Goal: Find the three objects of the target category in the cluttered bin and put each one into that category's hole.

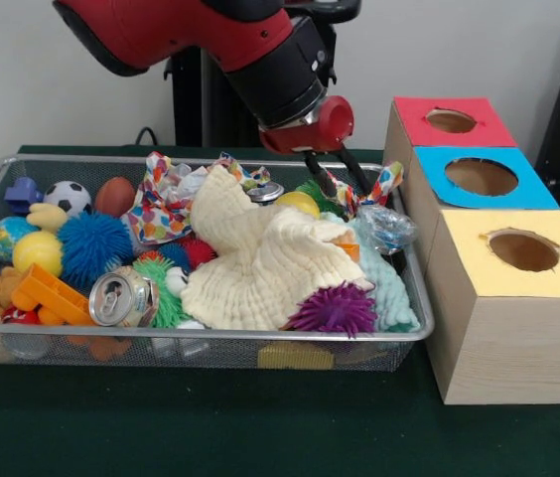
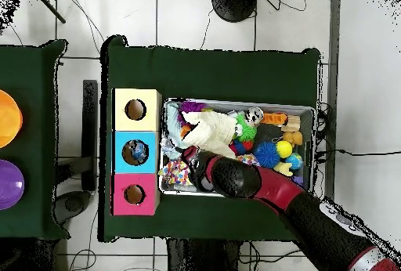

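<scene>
The silver wire mesh bin (image 1: 210, 343) is full of toys. One crushed clear bottle with a blue label (image 1: 387, 227) lies at its right end, next to the boxes. My gripper (image 1: 340, 182) hangs open and empty just above the clutter, a little left of and behind that bottle, with its black fingers (image 1: 357, 175) spread. The round hole in the blue-topped box (image 1: 481, 177) is right of the bin. In the overhead view the arm hides the gripper (image 2: 189, 157), the bin's rim (image 2: 310, 111) shows, and something clear and bluish lies inside the blue box's hole (image 2: 136, 152).
A red-topped box (image 1: 451, 120) and a yellow-topped box (image 1: 521, 248) flank the blue one. In the bin are a cream knitted cloth (image 1: 260, 263), a silver can (image 1: 123, 296), blue (image 1: 93, 246) and purple (image 1: 335, 310) spiky balls, and a patterned cloth (image 1: 166, 199).
</scene>
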### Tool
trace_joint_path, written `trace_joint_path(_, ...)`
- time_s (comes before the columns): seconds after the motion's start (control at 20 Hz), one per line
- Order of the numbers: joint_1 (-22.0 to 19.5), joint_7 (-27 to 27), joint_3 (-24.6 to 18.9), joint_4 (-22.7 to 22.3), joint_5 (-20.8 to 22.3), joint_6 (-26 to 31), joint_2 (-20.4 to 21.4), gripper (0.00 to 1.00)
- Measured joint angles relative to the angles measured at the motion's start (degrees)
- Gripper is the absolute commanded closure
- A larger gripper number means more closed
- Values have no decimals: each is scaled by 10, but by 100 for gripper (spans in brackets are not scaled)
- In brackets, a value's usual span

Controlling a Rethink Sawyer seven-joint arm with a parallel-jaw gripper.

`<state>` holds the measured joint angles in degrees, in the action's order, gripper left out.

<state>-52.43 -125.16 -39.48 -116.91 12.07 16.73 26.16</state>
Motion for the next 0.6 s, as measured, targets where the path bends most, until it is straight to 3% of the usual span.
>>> trace_joint_path(0.6,1,0,-22,16,36,-19,-45,0)
